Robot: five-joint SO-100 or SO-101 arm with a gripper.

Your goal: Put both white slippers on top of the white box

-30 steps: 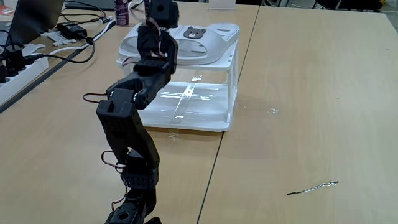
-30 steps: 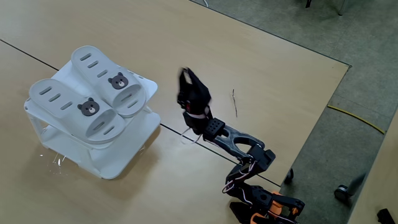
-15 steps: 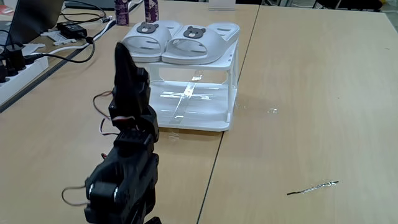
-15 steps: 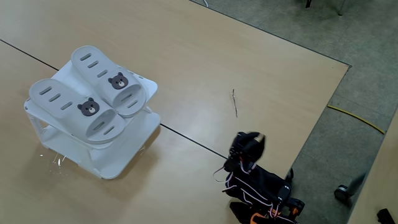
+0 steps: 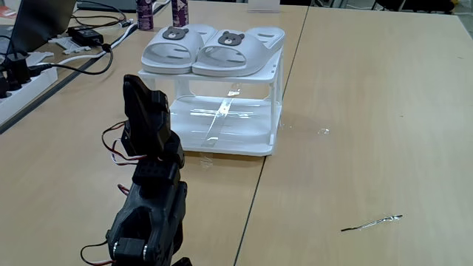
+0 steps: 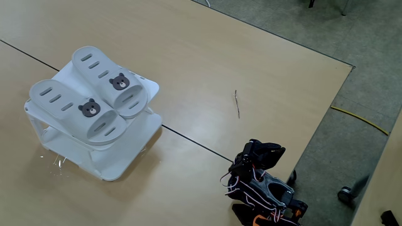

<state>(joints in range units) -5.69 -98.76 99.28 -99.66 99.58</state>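
Observation:
Both white slippers lie side by side on the flat top of the white box (image 5: pixel 222 131), bear badges up. In a fixed view they are the left slipper (image 5: pixel 168 52) and the right slipper (image 5: pixel 238 50); from above they show as one slipper (image 6: pixel 63 103) and the other (image 6: pixel 100 70) on the box (image 6: pixel 122 164). My arm is folded low over its base at the table's near edge. The gripper (image 5: pixel 134 87) points upward, well apart from the box, and looks shut with nothing in it. From above the gripper (image 6: pixel 271 149) sits near the table edge.
A power strip (image 5: pixel 21 77), cables, a laptop (image 5: pixel 41 18) and two bottles (image 5: pixel 145 13) crowd the far left. A thin metal strip (image 5: pixel 372 222) lies on the right table half. A table seam runs past the box. Floor lies beyond the table edge (image 6: pixel 326 119).
The arm has pulled back from beside the box and folded down onto its base. The slippers have stayed put on the box top.

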